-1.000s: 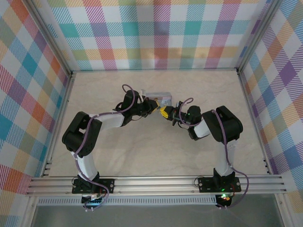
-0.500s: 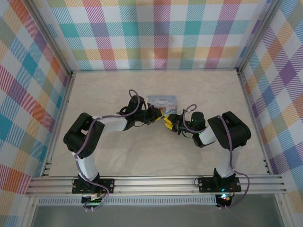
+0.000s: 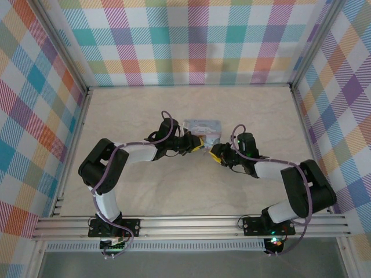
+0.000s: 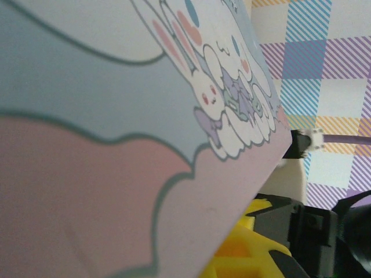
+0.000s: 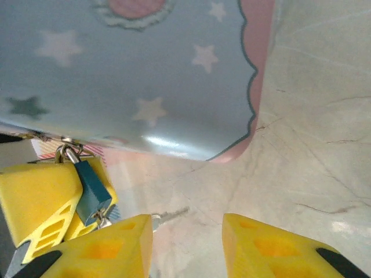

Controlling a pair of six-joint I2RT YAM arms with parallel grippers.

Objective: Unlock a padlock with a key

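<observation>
Both arms reach inward and meet at the blue tin (image 3: 203, 125). The left tool (image 3: 198, 142) is closed on the padlock (image 5: 93, 194) at the tin's edge. The right tool (image 5: 186, 234) stands open above the bench (image 5: 313, 145), the key (image 5: 171, 215) just beside its finger.

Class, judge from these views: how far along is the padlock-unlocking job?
Done: the left gripper is shut on the padlock, which hangs from the tin. In hand: the jaws of the right gripper stand open, with the key unheld beside them. Left: grasp the key, already in the padlock, and turn it; the shackle looks closed.
</observation>
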